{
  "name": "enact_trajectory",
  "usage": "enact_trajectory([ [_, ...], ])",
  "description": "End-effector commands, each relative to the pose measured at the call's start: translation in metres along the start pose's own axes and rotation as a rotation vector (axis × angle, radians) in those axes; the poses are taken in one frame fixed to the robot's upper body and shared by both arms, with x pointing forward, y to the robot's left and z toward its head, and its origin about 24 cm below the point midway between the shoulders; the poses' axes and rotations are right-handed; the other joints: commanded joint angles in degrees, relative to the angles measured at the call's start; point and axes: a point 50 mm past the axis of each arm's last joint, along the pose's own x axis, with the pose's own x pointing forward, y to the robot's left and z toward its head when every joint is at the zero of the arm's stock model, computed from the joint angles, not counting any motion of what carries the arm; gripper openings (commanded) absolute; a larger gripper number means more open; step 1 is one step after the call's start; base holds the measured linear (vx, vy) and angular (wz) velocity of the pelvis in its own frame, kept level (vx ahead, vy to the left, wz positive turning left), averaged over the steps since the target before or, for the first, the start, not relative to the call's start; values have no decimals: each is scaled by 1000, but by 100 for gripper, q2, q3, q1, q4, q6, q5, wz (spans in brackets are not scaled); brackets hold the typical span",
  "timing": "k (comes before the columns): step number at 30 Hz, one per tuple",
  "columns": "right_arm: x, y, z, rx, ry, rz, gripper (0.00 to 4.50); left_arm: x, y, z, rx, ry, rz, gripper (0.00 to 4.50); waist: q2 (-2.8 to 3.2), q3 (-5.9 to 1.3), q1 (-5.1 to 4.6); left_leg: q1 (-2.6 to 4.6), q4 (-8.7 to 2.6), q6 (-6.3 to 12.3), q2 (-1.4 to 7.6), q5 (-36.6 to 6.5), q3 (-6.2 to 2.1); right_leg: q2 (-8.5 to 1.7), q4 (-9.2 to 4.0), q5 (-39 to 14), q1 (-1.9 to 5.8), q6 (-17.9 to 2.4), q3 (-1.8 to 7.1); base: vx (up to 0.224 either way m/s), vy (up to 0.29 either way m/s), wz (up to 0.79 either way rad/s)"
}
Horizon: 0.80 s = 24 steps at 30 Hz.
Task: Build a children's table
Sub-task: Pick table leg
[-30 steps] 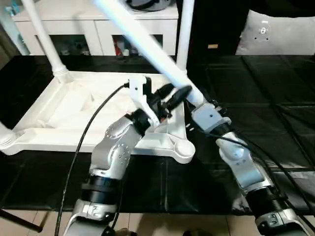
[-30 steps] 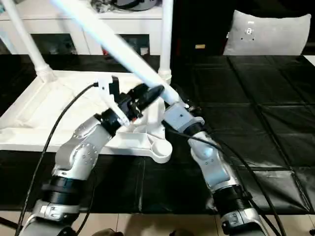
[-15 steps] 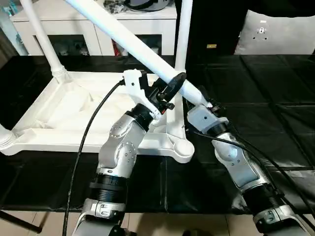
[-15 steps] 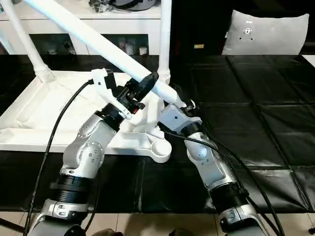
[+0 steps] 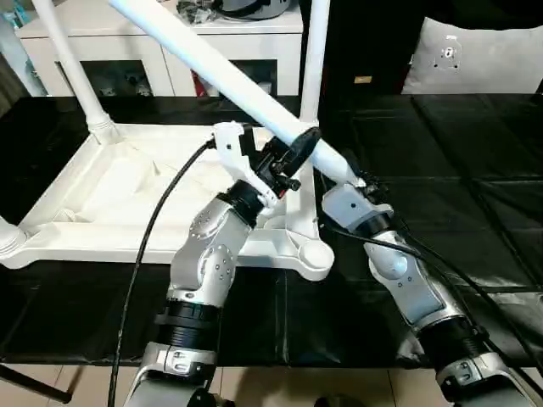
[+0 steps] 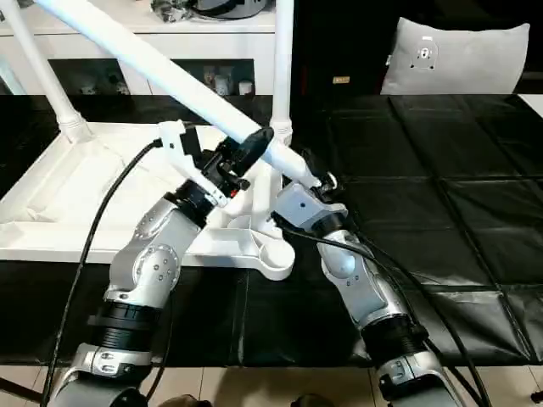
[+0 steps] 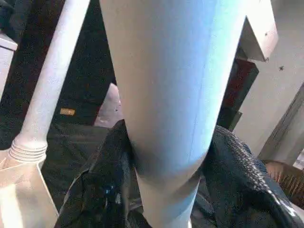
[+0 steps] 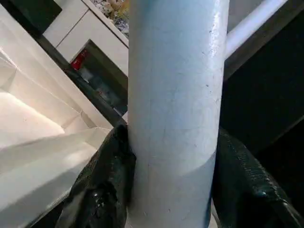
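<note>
Overhead, both tools (image 5: 299, 153) (image 8: 166, 190) clamp tilted leg (image 5: 212, 64); black-covered table (image 5: 475, 170) below (white cabinet (image 5: 170, 42) behind).

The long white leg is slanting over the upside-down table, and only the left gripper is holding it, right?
Not quite. The leg does slant over the upside-down tabletop, but both grippers hold it: the left gripper and the right gripper lower down. Each wrist view shows black fingers clamped on either side of the leg.
</note>
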Motion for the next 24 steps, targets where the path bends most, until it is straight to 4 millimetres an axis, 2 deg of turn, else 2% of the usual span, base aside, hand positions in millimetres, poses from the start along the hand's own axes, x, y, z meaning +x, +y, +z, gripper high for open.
enact_trajectory([
  [1, 3, 3, 7, -13, -45, 18, 189, 1, 4, 9, 20, -59, 38, 184, -156, -430, 0, 37, -336, 544, 159, -1243, -33, -266, -481, -1732, 344, -780, 199, 0, 0, 0],
  [3, 4, 4, 7, -17, -48, 25, 189, 1, 4, 11, 43, -80, 39, 184, -160, -431, -4, 30, -335, 545, 154, -1247, -34, -266, -485, -1742, 347, -764, 198, 0, 0, 0],
  [6, 3, 6, 7, -17, -51, 46, 189, 1, 0, 18, 190, -109, -4, 184, -172, -432, -7, 29, -341, 550, 162, -1268, -39, -269, -489, -1777, 343, -727, 201, 0, 0, 0],
  [7, 3, 7, 7, -23, -48, 52, 189, 1, -2, 21, 245, -122, -19, 184, -158, -431, -2, 35, -345, 549, 171, -1285, -45, -276, -496, -1806, 330, -696, 206, 0, 0, 0],
  [11, 3, 7, 6, -25, -41, 51, 189, 1, -3, 27, 346, -143, -38, 184, -164, -439, -2, 34, -347, 526, 175, -1249, -41, -278, -474, -1641, 340, -745, 216, 0, 0, 0],
  [12, 3, 7, 6, -25, -41, 51, 189, 1, -3, 26, 341, -144, -36, 184, -181, -440, -3, 29, -348, 527, 178, -1221, -39, -280, -459, -1579, 346, -765, 220, 0, 0, 0],
  [13, 3, 7, 6, -24, -41, 50, 189, 1, -2, 26, 334, -144, -33, 184, -167, -439, 4, 37, -348, 520, 181, -1226, -39, -285, -455, -1564, 344, -805, 219, 0, 0, 0],
  [19, 4, 5, 5, 9, -40, 56, 189, 1, 0, 23, 193, -162, -8, 184, -174, -435, 2, 44, -335, 519, 170, -1291, -24, -288, -459, -1635, 347, -863, 219, 0, 0, 0],
  [20, 5, 3, 5, 55, -41, 66, 245, 2, 4, 25, 139, -181, 32, 184, -179, -431, -2, 41, -338, 540, 167, -1328, -24, -279, -467, -1663, 346, -862, 214, 0, 0, 0],
  [22, 6, -1, 3, 102, -37, 64, 265, 2, 10, 28, 130, -195, 64, 184, -155, -436, -5, 38, -329, 563, 162, -1332, -24, -274, -482, -1659, 339, -873, 209, 0, 0, 0],
  [24, 6, -3, 3, 134, -34, 74, 278, 2, 13, 31, 141, -198, 80, 184, -157, -440, -8, 35, -337, 570, 174, -1332, -42, -271, -464, -1615, 355, -872, 201, 0, 0, 0],
])
